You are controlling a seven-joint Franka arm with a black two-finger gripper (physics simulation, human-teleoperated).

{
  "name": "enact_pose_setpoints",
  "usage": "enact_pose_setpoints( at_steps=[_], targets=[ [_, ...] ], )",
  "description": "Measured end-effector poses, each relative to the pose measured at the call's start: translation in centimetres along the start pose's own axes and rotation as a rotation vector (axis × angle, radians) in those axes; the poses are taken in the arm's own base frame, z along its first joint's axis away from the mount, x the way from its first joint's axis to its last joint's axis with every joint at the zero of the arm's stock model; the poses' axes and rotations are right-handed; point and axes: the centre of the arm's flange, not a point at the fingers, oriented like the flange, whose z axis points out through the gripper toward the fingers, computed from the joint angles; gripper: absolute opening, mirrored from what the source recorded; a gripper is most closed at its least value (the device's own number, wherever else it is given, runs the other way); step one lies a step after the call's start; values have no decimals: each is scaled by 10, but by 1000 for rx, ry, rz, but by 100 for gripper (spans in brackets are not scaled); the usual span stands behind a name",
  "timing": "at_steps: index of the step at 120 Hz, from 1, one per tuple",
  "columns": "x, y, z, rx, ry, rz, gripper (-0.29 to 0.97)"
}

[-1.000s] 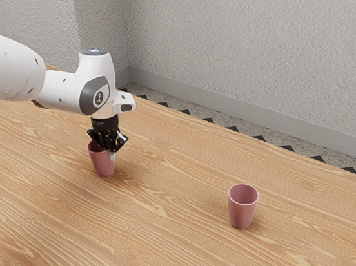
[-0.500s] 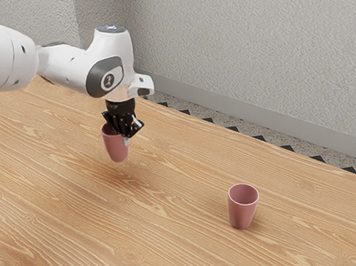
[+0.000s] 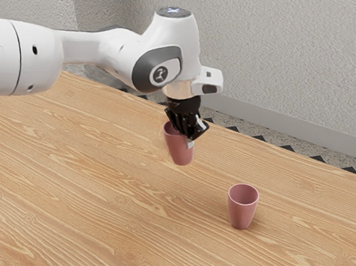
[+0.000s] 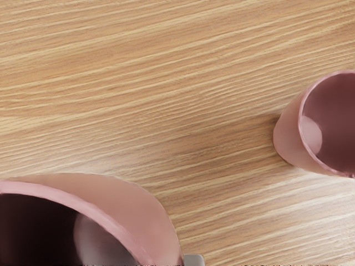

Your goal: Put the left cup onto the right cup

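Observation:
My black gripper [image 3: 187, 134] is shut on the rim of a pink cup [image 3: 179, 147], which hangs tilted in the air above the wooden table [image 3: 62, 177]. A second pink cup [image 3: 242, 206] stands upright on the table, lower and toward the exterior view's right of the held one. In the wrist view the held cup [image 4: 105, 216] looms large just under my hand, and the standing cup [image 4: 319, 133] shows its open mouth off to one side.
A grey textured wall [image 3: 292, 50] with a baseboard runs behind the table's far edge. A patterned floor strip [image 3: 275, 137] lies between them. Bare wood surrounds the standing cup.
My arm has lifted the held cup off the table and carried it toward the exterior view's right, closer to the standing cup.

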Motion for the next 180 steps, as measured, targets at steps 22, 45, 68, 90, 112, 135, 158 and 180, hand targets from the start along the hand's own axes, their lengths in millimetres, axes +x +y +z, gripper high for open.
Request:
enact_pose_setpoints(
  at_steps=[22,45,68,90,112,135,158,180],
  targets=[
    [9,43,0,-14,-5,43,-11],
    [18,68,8,-15,-12,59,-10],
    [19,91,14,-15,-25,72,-11],
    [24,120,19,-3,-48,95,-10],
    [32,135,19,11,-61,100,-10],
    [38,146,21,22,-82,96,-10],
    [47,152,32,33,-103,87,-10],
    [48,156,41,39,-121,82,-10]
  ],
)
